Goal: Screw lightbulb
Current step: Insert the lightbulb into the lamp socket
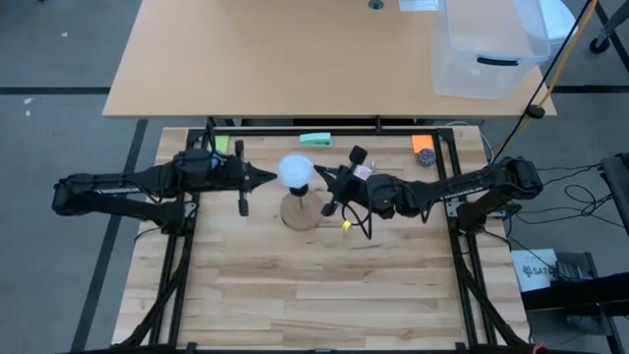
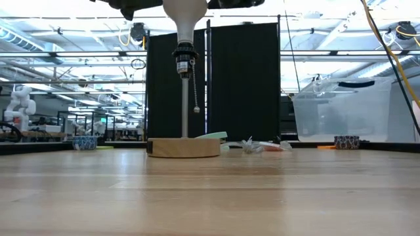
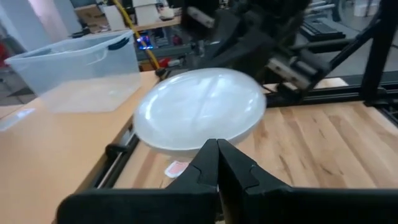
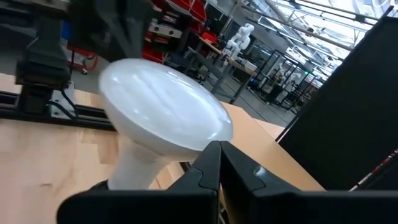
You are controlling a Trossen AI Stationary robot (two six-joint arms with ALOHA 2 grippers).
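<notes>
The worktop [image 2: 210, 196] lay bare in the foreground, carrying a round wooden base [image 2: 183, 147]. The lightbulb [image 1: 295, 171] stood upright in the black socket [image 2: 184, 60] above that base. The left hand [image 1: 271, 176] and right hand [image 1: 317, 175] flanked the globe closely, both fully closed and holding nothing.

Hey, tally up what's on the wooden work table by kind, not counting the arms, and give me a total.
Lightbulb: 1
Round wooden base: 1
Green pads: 2
Orange pad: 1
Small dark round things: 2
Clear-and-pink packet: 1
Total: 8
</notes>
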